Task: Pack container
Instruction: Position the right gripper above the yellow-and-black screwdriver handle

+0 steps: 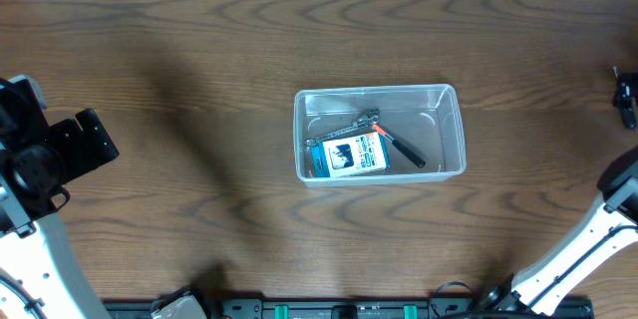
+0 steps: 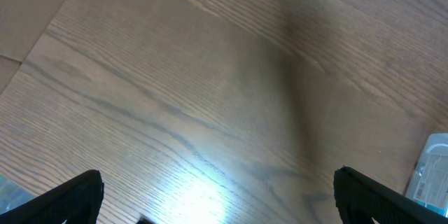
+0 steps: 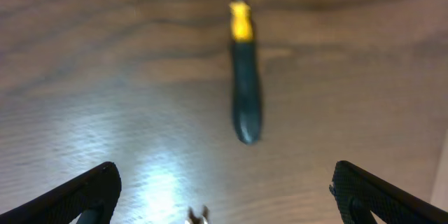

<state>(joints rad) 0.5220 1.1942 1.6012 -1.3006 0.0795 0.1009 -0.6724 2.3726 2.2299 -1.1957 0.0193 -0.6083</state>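
The clear plastic container [image 1: 461, 125] stands at the table's middle. In it lie a small blue-and-white box [image 1: 347, 157], a grey metal tool [image 1: 347, 130] and a tool with an orange and black handle [image 1: 403, 148]. My left gripper [image 1: 88, 142] is far to its left, open and empty over bare wood [image 2: 220, 196]; a corner of the container [image 2: 432, 169] shows at that view's right edge. My right gripper [image 1: 626, 98] is at the far right edge, open and empty [image 3: 224, 185]. A screwdriver with a dark handle and yellow collar [image 3: 245, 94] lies on the wood ahead of it.
The table is dark brown wood. Black equipment [image 1: 299, 309] lines the table's front edge. The right arm's white link [image 1: 583, 249] crosses the lower right corner. A small metal tip [image 3: 198, 215] shows at the bottom of the right wrist view.
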